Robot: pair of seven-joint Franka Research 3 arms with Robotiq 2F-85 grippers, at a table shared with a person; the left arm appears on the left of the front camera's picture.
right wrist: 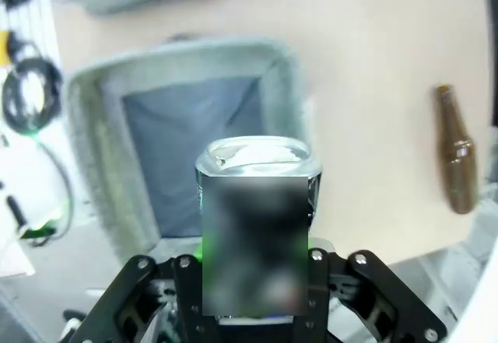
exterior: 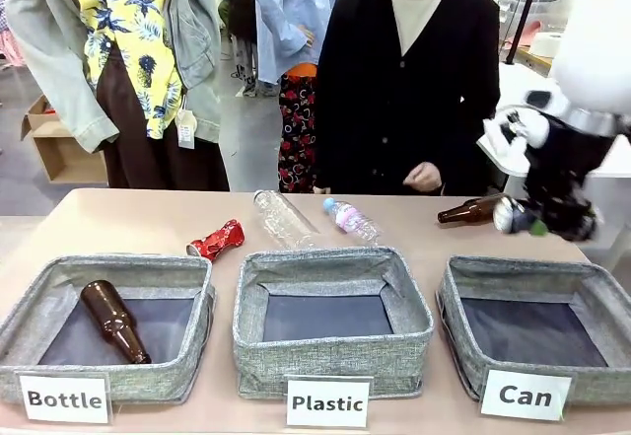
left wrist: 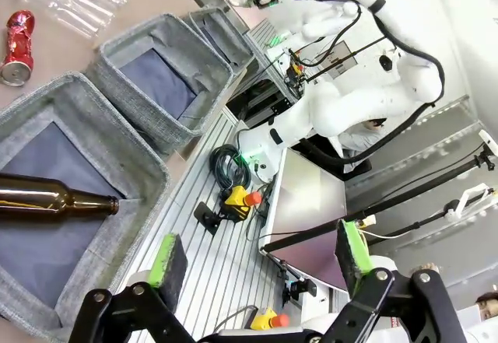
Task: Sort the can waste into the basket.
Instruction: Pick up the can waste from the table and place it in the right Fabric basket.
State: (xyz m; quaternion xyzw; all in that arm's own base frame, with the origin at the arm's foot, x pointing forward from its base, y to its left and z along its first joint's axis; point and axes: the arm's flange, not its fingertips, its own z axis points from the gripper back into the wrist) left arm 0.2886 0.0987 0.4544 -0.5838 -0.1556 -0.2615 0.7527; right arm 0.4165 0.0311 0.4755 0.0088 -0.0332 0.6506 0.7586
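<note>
My right gripper (exterior: 532, 222) hangs above the table's right side, just behind the "Can" basket (exterior: 463, 287), shut on a dark crushed can (exterior: 505, 216) whose silver end points left. From the right wrist, the can (right wrist: 257, 156) sits between the fingers with the grey basket (right wrist: 97, 125) below and beyond it. A shiny red crushed can (exterior: 217, 241) lies on the table behind the "Bottle" bin; it is at the upper left in the left wrist view (left wrist: 17, 36). My left gripper (left wrist: 261, 256) is open, off the near table edge with nothing between its pads.
A brown bottle (exterior: 468, 212) lies on the table near the held can. Two clear plastic bottles (exterior: 284, 218) (exterior: 350, 220) lie behind the "Plastic" bin (exterior: 246, 317). The "Bottle" bin (exterior: 30, 307) holds a brown bottle (exterior: 113, 321). A person stands at the far side.
</note>
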